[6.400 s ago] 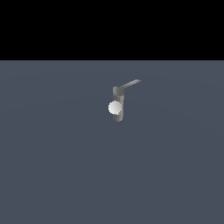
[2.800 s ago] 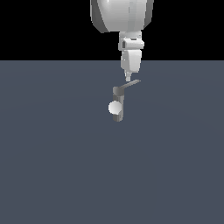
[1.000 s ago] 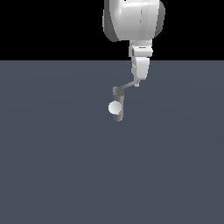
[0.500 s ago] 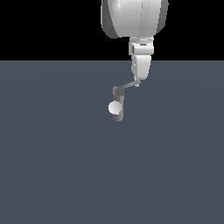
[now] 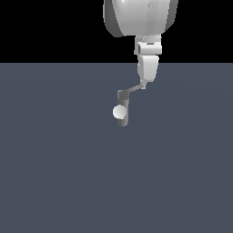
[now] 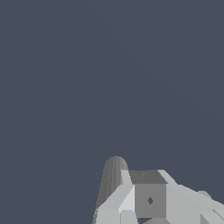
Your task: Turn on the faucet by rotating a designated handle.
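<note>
**Pincer at handle tip, faucet mid-table**

Faucet (image 5: 122, 109) stands upright near the middle of the grey table (image 5: 54, 173), white ball (image 5: 119, 112) on its front. Handle (image 5: 134, 88) sticks out from the post top toward the exterior view's right, rising slightly. Pincer (image 5: 144, 84) hangs straight down from the arm, its tip at the far end of the handle, apparently touching it. Can't tell whether the pincer is open or closed: the exterior view shows it as one pale block, and the wrist view shows only blocky finger parts (image 6: 148, 199) beside the ribbed grey post (image 6: 111, 183), no clear gap.

Handling, my judgement: handle looks rigid, thin and flat, pivoting on the post, so likely light to turn. Smooth surface, so a push could slide off. Best contact is at the outer end, for most leverage, pushing sideways rather than squeezing. Avoid the ball; it isn't the lever.

No brands, labels or writing visible anywhere.
</note>
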{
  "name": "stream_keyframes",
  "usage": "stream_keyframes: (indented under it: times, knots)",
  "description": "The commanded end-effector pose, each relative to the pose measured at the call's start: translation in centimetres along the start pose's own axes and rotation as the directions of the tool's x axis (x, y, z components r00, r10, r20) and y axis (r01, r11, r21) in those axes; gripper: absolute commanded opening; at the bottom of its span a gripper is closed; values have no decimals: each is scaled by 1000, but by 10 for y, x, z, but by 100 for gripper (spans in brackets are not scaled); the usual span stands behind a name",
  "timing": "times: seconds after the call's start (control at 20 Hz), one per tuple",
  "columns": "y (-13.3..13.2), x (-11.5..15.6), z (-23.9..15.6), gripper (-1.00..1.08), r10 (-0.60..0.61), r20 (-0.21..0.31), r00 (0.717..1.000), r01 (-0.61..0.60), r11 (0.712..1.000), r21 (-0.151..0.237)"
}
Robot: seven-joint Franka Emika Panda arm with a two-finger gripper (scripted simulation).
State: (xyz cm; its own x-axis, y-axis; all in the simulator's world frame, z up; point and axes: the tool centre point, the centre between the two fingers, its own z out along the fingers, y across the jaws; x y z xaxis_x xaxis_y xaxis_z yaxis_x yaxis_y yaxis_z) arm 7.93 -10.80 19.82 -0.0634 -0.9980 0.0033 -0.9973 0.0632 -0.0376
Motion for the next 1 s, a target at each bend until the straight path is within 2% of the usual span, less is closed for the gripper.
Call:
stream_keyframes:
  times: [0.0, 0.9, 0.95]
  knots:
    - [9, -9, 5, -100, -6, 3, 1000, 6, 1000, -12]
    - [63, -38, 14, -100, 4, 3, 1000, -4, 999, -36]
    - [51, -27, -1, -100, 15, -3, 1000, -15, 1000, -4]
